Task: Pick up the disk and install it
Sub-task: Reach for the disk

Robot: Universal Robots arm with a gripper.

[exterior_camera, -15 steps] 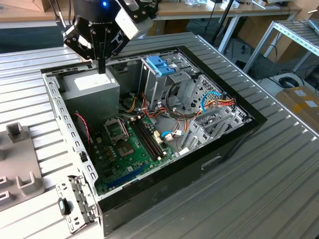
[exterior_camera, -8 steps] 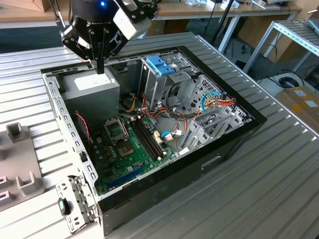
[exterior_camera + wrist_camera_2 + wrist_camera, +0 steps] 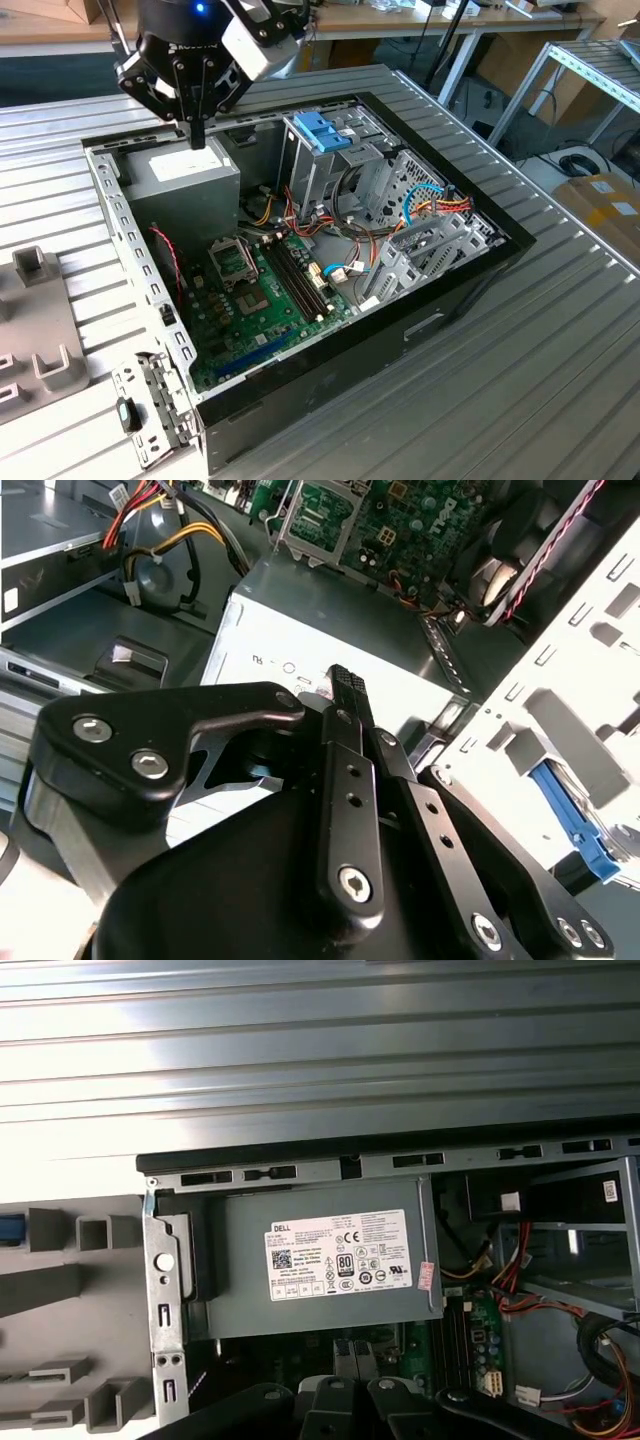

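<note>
My black gripper (image 3: 197,135) hangs over the back left corner of the open computer case (image 3: 455,290), just above the grey power supply box (image 3: 185,175) with its white sticker. Its fingers are shut together with nothing between them, as both wrist views show (image 3: 345,680) (image 3: 355,1360). Of the disk I see only a blue plastic edge (image 3: 572,825) (image 3: 8,1230), standing in the grey fixture outside the case's perforated rear panel (image 3: 560,730). It is apart from the gripper. The drive cage with a blue latch (image 3: 315,130) stands at the far side of the case.
Inside the case lie the green motherboard (image 3: 260,300), bundles of red, yellow and blue cables (image 3: 425,205) and metal brackets (image 3: 420,250). The grey fixture (image 3: 35,330) with upright slots sits on the ribbed metal table at the exterior view's left. Shelving stands at the right.
</note>
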